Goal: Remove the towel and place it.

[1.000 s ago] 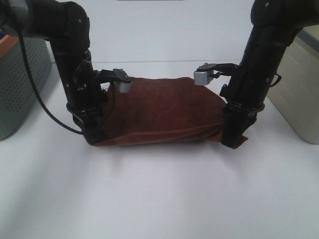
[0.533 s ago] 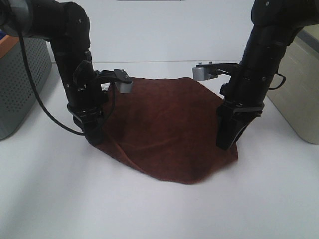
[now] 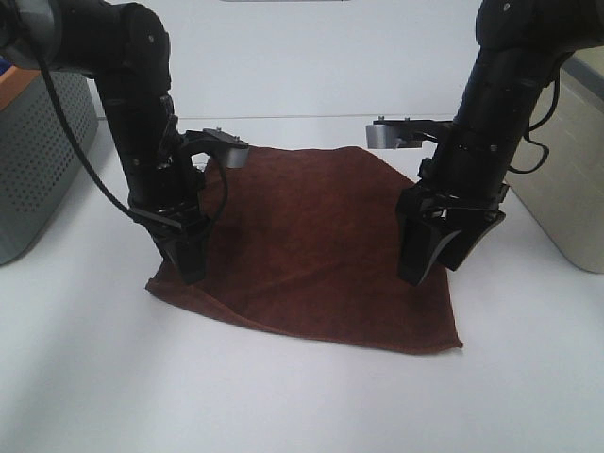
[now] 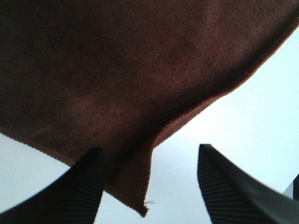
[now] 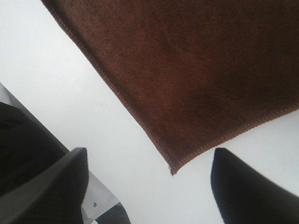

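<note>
The dark maroon-brown towel point(image 3: 316, 245) lies spread almost flat on the white table point(image 3: 302, 396). My left gripper point(image 3: 192, 264) hangs just over its front left corner, jaws open; in the left wrist view that towel corner point(image 4: 135, 186) lies between the two fingers, gripped by neither, with a small curl at the edge. My right gripper point(image 3: 436, 262) stands open above the towel's right edge. The right wrist view shows the towel's corner point(image 5: 187, 154) lying free on the table between the spread fingers point(image 5: 247, 191).
A grey perforated basket point(image 3: 42, 160) stands at the left edge of the table. A beige container point(image 3: 566, 160) stands at the right edge. Bare white table surrounds the towel in front.
Both grippers have opened and let go of the towel. The cloth, bunched and hanging between them a second ago, dropped and spread forward flat on the table.
</note>
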Robot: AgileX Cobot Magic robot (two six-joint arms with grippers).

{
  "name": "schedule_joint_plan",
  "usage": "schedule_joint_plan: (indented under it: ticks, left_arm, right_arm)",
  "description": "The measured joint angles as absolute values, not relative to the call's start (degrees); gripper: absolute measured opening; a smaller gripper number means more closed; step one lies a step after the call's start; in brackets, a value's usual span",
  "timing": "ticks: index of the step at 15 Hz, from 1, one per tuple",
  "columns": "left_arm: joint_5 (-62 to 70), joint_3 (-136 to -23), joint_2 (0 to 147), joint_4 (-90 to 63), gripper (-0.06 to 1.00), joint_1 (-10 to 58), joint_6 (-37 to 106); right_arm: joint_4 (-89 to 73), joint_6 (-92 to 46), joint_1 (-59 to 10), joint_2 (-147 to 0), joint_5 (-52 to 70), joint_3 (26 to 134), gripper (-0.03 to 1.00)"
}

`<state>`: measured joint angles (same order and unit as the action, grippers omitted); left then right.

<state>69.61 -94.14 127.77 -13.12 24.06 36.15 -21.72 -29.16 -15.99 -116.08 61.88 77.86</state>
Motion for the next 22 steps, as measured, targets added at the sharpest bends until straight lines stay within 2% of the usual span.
schedule_joint_plan:
  ticks: [3,8,10,15,18,22]
  left_arm:
    - [69.6,-94.1,127.8,-13.9,0.64,24.1,34.7]
    - [69.6,-92.4,126.5,-15.3,0.65,24.1,27.8]
    - [69.6,-92.4,123.7,-14.3,0.71,24.1,24.8]
    - [69.6,-92.4,114.6,-12.7,0.74,24.1,17.1]
    - [69.7,-92.4,104.5,-12.7,0.74,23.9,15.8]
    - [69.7,-93.9,97.2,-9.9,0.74,19.7,11.5]
  right_arm:
    - [-21.7,-26.8,-16.0,-116.1,61.9,77.9,0.64]
    - [-21.7,-21.7,-16.0,-116.1,61.9,77.9,0.64]
    - [-21.7,-19.3,-16.0,-115.2,61.9,79.1,0.64]
    - [-22.8,-13.1,-16.0,-106.7,61.9,85.5,0.64]
    - [-23.1,-8.0,-16.0,-100.0,62.2,93.7,0.64]
    - [-12.3,1.7,-16.0,-96.3,62.3,99.3,0.64]
